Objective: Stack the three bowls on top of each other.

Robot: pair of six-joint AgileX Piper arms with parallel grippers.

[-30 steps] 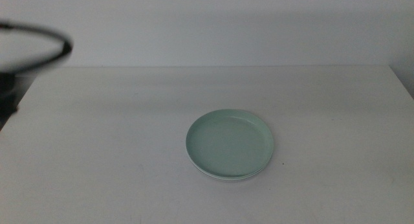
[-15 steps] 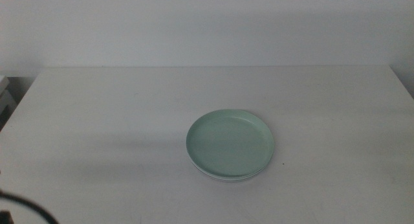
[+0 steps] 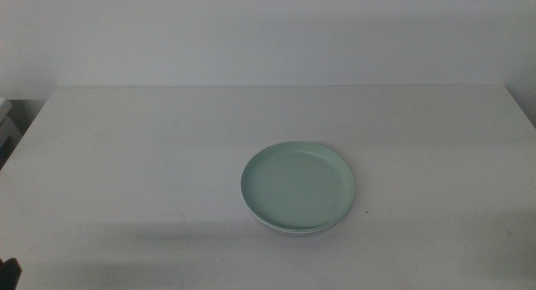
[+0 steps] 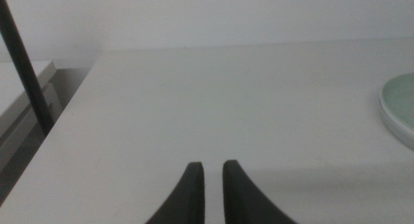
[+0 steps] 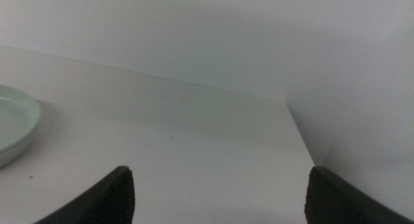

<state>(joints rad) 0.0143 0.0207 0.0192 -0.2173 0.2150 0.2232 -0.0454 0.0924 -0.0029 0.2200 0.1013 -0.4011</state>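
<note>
Mint green bowl [image 3: 298, 185] tops a stack on the white table [image 3: 151, 156] — a white rim [image 3: 289, 230] peeks beneath. Left gripper [image 4: 213, 169], jaws nearly together, and right gripper [image 5: 220, 179], spread wide, sit apart from it, empty.

The one obstacle on the white tabletop [image 3: 151, 156] is the low stack of shallow round dishes, a mint green bowl [image 3: 297, 185] on top with a pale rim of another dish just showing beneath it, right of centre and toward the near side. Bare table lies open on every side of it: wide to the left, somewhat less to the right, and across the far strip up to the plain light wall [image 3: 268, 30].
</note>
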